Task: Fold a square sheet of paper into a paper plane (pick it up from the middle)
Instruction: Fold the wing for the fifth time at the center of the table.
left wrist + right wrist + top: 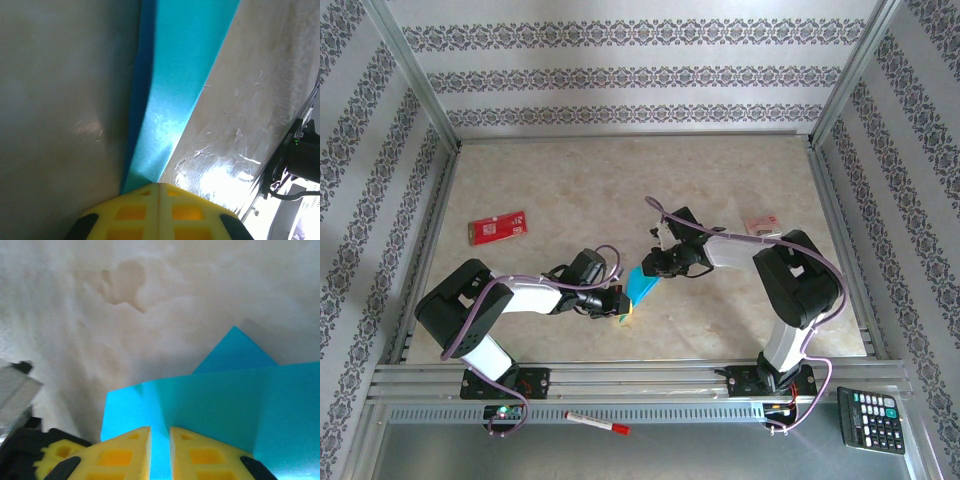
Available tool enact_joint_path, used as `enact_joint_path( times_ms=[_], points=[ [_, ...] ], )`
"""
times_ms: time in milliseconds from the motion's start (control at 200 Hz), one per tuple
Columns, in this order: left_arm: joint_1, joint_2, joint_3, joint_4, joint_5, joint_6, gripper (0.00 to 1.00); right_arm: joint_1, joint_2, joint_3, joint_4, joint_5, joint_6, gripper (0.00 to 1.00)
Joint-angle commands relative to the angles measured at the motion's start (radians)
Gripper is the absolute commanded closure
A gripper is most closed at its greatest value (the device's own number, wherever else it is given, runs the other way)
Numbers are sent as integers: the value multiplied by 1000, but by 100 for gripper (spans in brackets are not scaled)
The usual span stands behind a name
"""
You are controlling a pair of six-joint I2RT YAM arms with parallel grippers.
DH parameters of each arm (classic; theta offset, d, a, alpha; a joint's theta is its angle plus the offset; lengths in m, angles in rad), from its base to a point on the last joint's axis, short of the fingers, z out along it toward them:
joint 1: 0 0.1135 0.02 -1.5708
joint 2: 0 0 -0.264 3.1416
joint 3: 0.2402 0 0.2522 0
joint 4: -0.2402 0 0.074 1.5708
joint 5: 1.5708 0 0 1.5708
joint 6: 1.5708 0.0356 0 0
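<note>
The square sheet of paper (642,287) is a creased teal-blue shape held up off the table between both arms. My left gripper (619,307) is shut on its lower near end; in the left wrist view the yellow fingers (159,186) meet with the paper (175,90) running out from their tips as a long strip. My right gripper (653,267) is at the paper's upper end. In the right wrist view its jaws (160,432) stand a narrow gap apart, with the folded paper (225,405) and its crease showing in the gap and beyond.
A red-and-white card (498,228) lies at the left of the table and a small packet (761,225) at the right, behind the right arm. A red marker (598,423) and a calculator (871,418) rest on the front ledge. Frame rails (620,375) border the table.
</note>
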Motion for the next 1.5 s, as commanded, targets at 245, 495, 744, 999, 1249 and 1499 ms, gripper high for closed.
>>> enact_joint_path(
  times_ms=[245, 495, 744, 999, 1249, 1499],
  points=[
    [7, 55, -60, -85, -14, -20, 100, 85, -146, -162, 166, -15, 231, 86],
    [10, 39, -56, -110, -19, -9, 100, 149, -148, -253, 294, 26, 349, 91],
    [12, 34, -58, -119, -23, -4, 100, 198, -102, -286, 383, 36, 407, 91],
    [11, 30, -54, -127, -23, 2, 100, 215, -58, -286, 429, 39, 435, 91],
    [12, 30, -58, -133, -24, 4, 100, 202, 0, -278, 425, 59, 456, 91],
    [11, 43, -58, -153, -31, 18, 100, 152, 16, -278, 405, 63, 436, 92]
  ],
)
